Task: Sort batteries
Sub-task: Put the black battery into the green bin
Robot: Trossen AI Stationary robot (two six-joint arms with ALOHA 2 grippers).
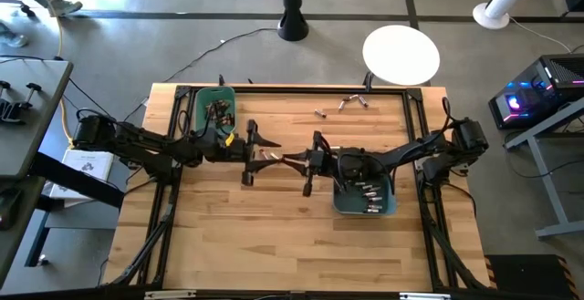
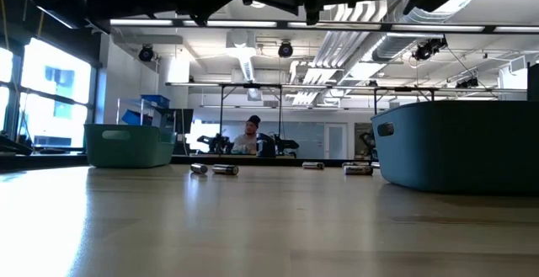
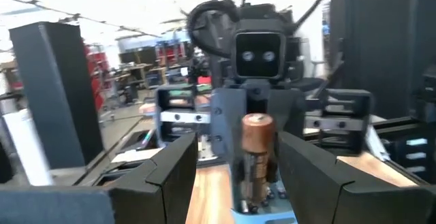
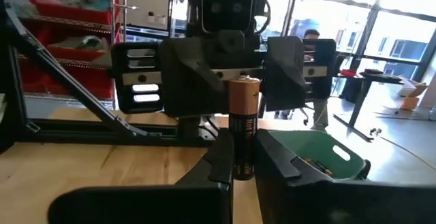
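Observation:
One copper-and-black battery (image 4: 244, 125) stands upright in the air over the table's middle, with my right gripper (image 4: 244, 173) shut on it. My left gripper (image 3: 237, 157) faces it from the table's left, open. Its two fingers (image 4: 182, 67) stand either side of the battery's top without touching. In the high view the battery (image 1: 272, 157) shows between my left gripper (image 1: 260, 152) and my right gripper (image 1: 292, 160). Loose batteries (image 1: 351, 103) lie on the far part of the table. My right gripper pinches the battery's lower part (image 4: 243, 161) between its two fingers. The fingers come level from the table's right side and lie across the battery. The battery stands upright, copper end (image 3: 257, 123) up, lifted clear of the table.
A green bin (image 1: 203, 101) with batteries stands at the far left, behind my left arm. A teal bin (image 1: 339, 205) holding several batteries sits under my right arm. A round white disc (image 1: 401, 54) stands beyond the far edge. A person (image 2: 250, 134) sits in the room behind.

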